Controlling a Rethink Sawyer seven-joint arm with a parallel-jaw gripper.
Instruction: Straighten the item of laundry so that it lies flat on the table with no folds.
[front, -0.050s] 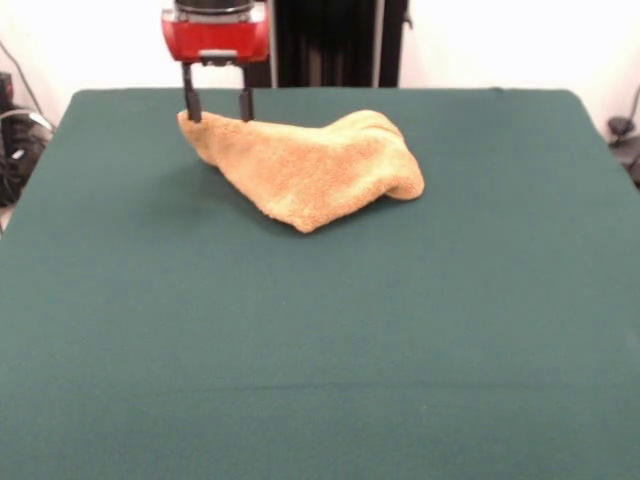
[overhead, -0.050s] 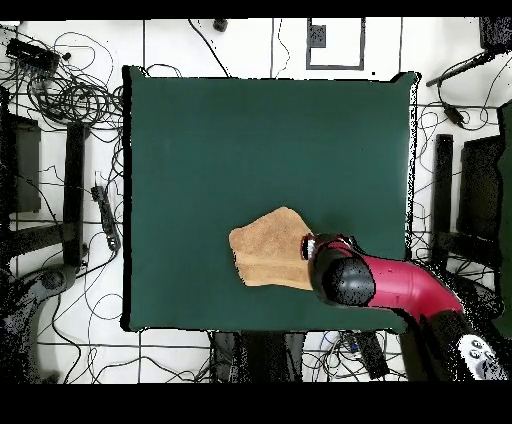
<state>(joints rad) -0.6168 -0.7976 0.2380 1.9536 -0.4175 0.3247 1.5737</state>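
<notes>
Gripper (front, -0.050s: 216, 104) sits at the towel's (front, -0.050s: 310, 170) far-left corner in the front view, fingers spread and hovering above the cloth, not holding it. Towel lies bunched and folded over on the far half of the table (front, -0.050s: 300, 350). To do this well: close firmly on the corner, then drag outward low and slow — the fold should unroll, not the whole heap slide.
</notes>
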